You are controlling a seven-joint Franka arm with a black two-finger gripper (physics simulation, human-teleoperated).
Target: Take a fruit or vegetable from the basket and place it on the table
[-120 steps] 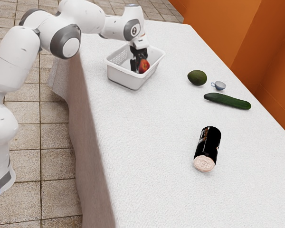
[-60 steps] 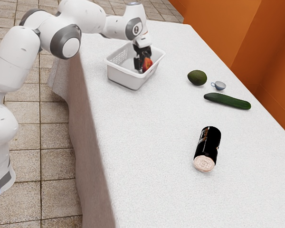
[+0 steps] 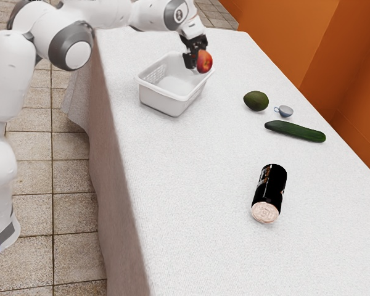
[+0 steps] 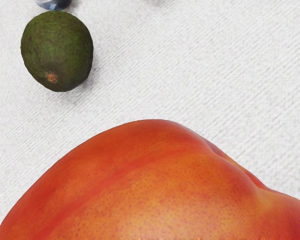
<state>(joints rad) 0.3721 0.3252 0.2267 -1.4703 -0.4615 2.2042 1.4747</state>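
Note:
My black gripper (image 3: 198, 60) is above the far right rim of the white basket (image 3: 164, 103) in the exterior view, shut on a red-orange fruit that looks like a peach or apple (image 3: 205, 61). The same fruit (image 4: 140, 185) looms large at the wrist view's lower edge. No other item shows inside the visible part of the basket, which stands on the white-covered table (image 3: 191, 179).
Toward the exterior view's right lie an avocado (image 3: 256, 101), a small blue-grey cup (image 3: 285, 111) and a cucumber (image 3: 295, 131). A black can (image 3: 270, 192) lies nearer the camera. The avocado (image 4: 57, 51) is beyond the fruit in the wrist view.
From inside the basket, my gripper has risen with the fruit and shifted toward the exterior view's right, up to the rim. The basket and the other things stayed put.

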